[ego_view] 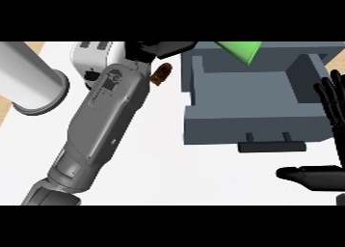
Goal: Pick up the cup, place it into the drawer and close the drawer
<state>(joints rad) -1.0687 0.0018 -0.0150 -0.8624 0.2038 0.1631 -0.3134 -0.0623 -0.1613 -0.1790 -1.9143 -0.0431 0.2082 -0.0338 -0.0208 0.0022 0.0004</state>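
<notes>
A green cup (239,51) shows at the view's top edge, over the back part of the open grey drawer (204,120); only its tapering lower part is in view. My left forearm runs from the lower left up to the top centre, and my left hand (155,48) sits just left of the cup, partly cut off by the view's edge. Whether it holds the cup is not visible. The drawer's inside is bare and its handle (271,146) faces me. My right hand (325,176) rests open at the right edge, fingers up, beside the drawer's right wall.
A white appliance (93,54) stands at the back, partly behind my left forearm. A large white cylinder (29,79) lies at the far left. A small brown object (161,74) sits between my left wrist and the drawer's left wall.
</notes>
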